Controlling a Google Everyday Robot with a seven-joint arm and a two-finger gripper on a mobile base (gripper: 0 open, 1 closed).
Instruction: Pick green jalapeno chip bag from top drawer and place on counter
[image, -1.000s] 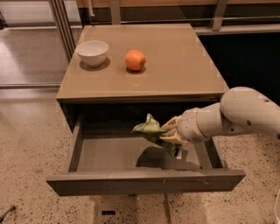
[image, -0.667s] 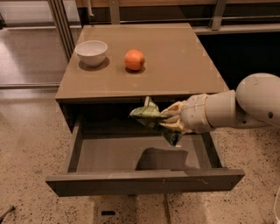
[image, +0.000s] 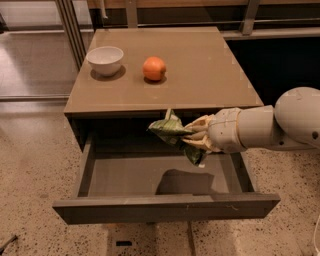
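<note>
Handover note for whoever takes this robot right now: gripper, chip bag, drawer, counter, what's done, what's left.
Gripper: shut on the chip bag, above the open drawer, right at the counter's front edge.
Chip bag: in the air, clear of the drawer floor, not yet on the counter.
Counter: holds a white bowl and an orange on its left half.
Done: bag grasped and out of the drawer.
Left: raise it over the counter edge, set it down, probably on the right half, and release.
</note>
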